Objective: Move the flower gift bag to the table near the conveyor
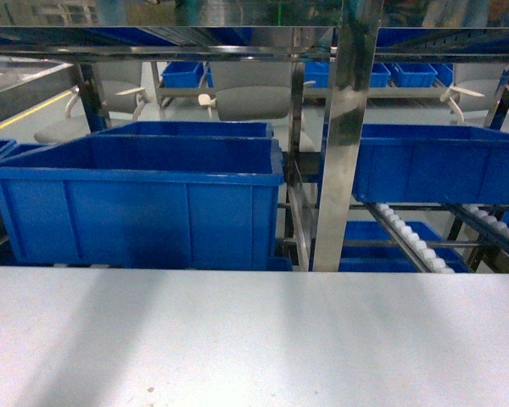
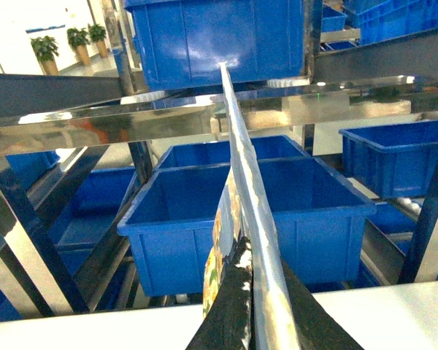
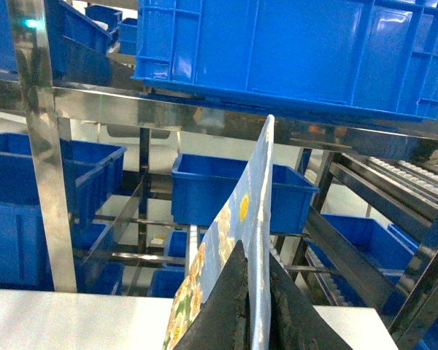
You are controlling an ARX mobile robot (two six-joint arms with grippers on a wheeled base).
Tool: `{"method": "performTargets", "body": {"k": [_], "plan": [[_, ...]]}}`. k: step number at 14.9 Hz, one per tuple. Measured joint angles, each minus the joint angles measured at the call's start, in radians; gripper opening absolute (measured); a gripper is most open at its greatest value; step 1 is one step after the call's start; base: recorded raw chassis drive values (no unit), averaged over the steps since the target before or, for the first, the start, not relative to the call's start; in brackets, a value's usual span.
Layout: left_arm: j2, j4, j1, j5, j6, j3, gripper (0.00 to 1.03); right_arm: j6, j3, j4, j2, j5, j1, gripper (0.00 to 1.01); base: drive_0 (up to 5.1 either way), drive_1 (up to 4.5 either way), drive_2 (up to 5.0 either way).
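Note:
The flower gift bag [image 2: 242, 182] shows edge-on in both wrist views, a thin glossy sheet with yellow flower print on its left face, standing upright above the pale table [image 2: 80, 329]. My left gripper [image 2: 261, 255] is shut on the bag's lower edge, one black finger on each side. My right gripper [image 3: 255, 248] is likewise shut on the flower gift bag [image 3: 257, 189], above the table [image 3: 58, 321]. Neither the bag nor either gripper appears in the head view, which shows the table [image 1: 254, 339] in front of the steel conveyor [image 1: 411, 242] with its white rollers.
A large blue bin [image 1: 144, 203] sits on the rack just beyond the table's far edge, with another blue bin [image 1: 441, 161] to the right. A shiny steel post [image 1: 348, 127] stands between them. More bins fill the upper and lower shelves.

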Motion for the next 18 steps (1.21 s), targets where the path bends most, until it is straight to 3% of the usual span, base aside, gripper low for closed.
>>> {"method": "performTargets", "body": {"k": [5, 14, 16, 18], "plan": [[0.0, 0.001, 0.0, 0.0, 0.0, 0.0, 0.02, 0.0, 0.0, 0.0, 0.003, 0.001, 0.0, 0.03, 0.0, -3.99, 4.1], [-0.005, 0.002, 0.0, 0.0, 0.0, 0.0, 0.02, 0.0, 0.0, 0.0, -0.001, 0.001, 0.0, 0.03, 0.0, 0.0, 0.0], [-0.004, 0.002, 0.0, 0.0, 0.0, 0.0, 0.02, -0.004, -0.002, 0.054, 0.025, -0.067, -0.053, 0.03, 0.0, 0.0, 0.0], [-0.004, 0.002, 0.0, 0.0, 0.0, 0.0, 0.02, -0.004, -0.004, 0.086, 0.063, -0.07, -0.058, 0.03, 0.0, 0.0, 0.0]]}}
